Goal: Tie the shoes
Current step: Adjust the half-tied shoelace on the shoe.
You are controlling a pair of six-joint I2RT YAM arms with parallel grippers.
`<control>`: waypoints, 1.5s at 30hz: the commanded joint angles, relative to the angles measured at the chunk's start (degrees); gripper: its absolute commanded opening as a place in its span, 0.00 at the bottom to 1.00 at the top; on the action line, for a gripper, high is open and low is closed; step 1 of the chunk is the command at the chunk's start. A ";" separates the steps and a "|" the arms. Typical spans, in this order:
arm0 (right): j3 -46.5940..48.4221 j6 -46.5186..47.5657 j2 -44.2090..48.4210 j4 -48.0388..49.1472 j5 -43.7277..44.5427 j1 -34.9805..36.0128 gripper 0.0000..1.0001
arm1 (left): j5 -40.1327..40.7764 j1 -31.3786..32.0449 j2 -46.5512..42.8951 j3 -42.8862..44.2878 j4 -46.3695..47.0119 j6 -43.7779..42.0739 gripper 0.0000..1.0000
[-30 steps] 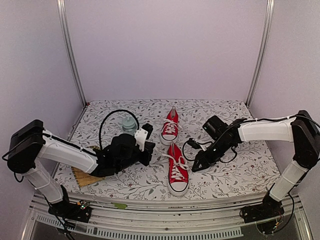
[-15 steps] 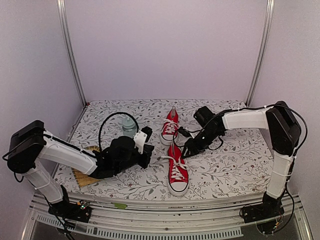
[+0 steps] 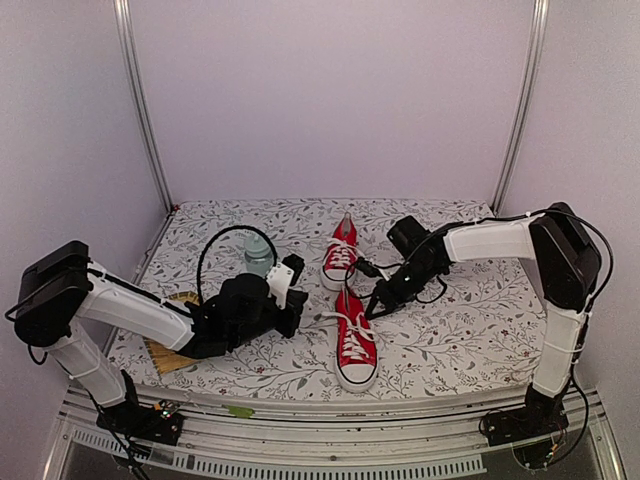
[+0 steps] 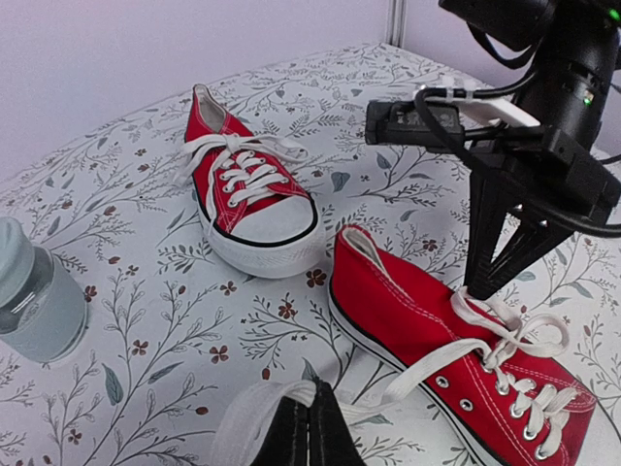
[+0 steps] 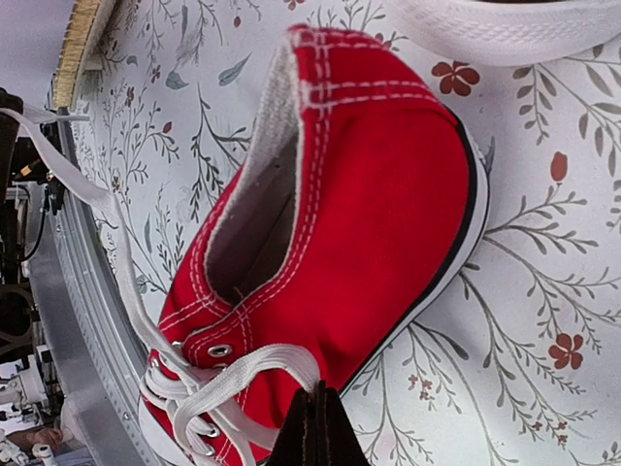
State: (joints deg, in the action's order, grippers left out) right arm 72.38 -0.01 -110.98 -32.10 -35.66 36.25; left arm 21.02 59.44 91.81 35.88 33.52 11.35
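Two red sneakers lie on the floral cloth. The near shoe [image 3: 356, 345] points toward me; the far shoe [image 3: 340, 257] lies behind it. My left gripper [image 3: 297, 316] sits left of the near shoe, shut on one white lace end [image 4: 291, 396] that runs taut to the eyelets. My right gripper [image 3: 373, 310] is over the near shoe's right side, shut on a white lace loop [image 5: 257, 366]. The near shoe [image 4: 456, 359] and far shoe [image 4: 247, 189] both show in the left wrist view; the near shoe's heel opening [image 5: 262, 228] fills the right wrist view.
A clear plastic bottle [image 3: 258, 250] stands behind my left arm, also in the left wrist view [image 4: 34, 296]. A straw mat or brush [image 3: 170, 355] lies under the left arm. The table's metal front rail [image 3: 330, 425] runs along the near edge.
My right gripper swung left from the shoe's right side onto the near shoe's laces and now holds the loop. My left gripper stayed put with its lace.
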 commanded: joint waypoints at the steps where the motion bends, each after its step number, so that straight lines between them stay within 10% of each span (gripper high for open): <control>1: -0.71 -0.88 6.39 0.34 3.47 -0.60 0.01 | -0.36 0.50 -0.93 0.03 1.10 -0.67 0.00; 16: -6.98 -10.16 25.66 2.27 19.01 -0.91 0.01 | -1.06 0.62 -0.08 1.24 0.08 -1.28 0.00; 29: -6.78 -14.35 23.99 -2.95 37.60 -1.56 0.01 | 5.14 5.16 -8.62 -0.76 -3.81 -1.32 0.00; 42: -12.04 -15.25 19.23 -3.66 25.54 -5.78 0.01 | 4.49 5.56 -10.25 -0.87 -5.51 -3.47 0.00; 45: -11.19 -14.16 17.57 -5.96 22.82 -5.75 0.27 | 3.33 6.32 -9.46 0.46 -4.72 -5.33 0.00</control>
State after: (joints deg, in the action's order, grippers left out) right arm 60.97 -15.00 -91.46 -35.09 -7.25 30.37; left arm 26.00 64.51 81.08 34.13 28.38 8.49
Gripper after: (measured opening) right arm 0.102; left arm 0.005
